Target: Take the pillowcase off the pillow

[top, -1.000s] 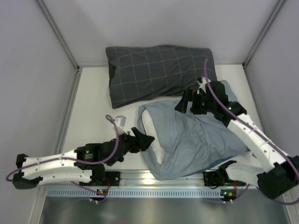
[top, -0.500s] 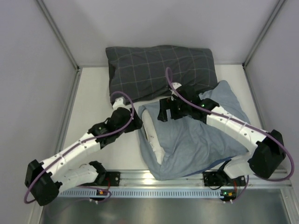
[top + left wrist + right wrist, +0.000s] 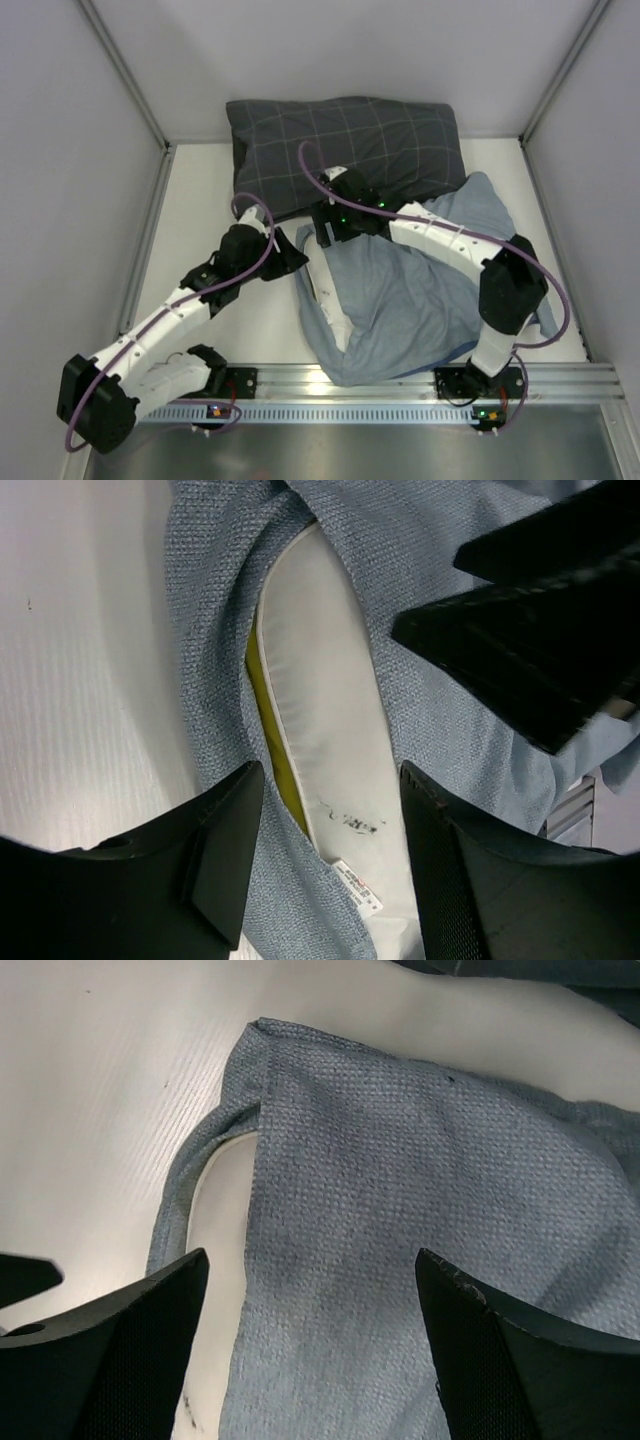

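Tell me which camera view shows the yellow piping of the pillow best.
The left wrist view: the yellow piping runs clearly between the white pillow and the pillowcase opening. The right wrist view shows only a white pillow sliver, no yellow. In the top view the pillow is too small.

The overhead camera hangs above and behind me and looks down and forward, far enough off to take in the whole table (image 3: 200, 215), with the dark grey checked pillow (image 3: 340, 150) at its far end. My left wrist camera looks down past my left gripper (image 3: 330, 780), very close on the mouth of the pillowcase (image 3: 210, 660) and the white pillow (image 3: 330, 700) showing inside it. My right wrist camera looks down past my right gripper (image 3: 310, 1260), just as close, on that same mouth from the other side. All three views share that opening.
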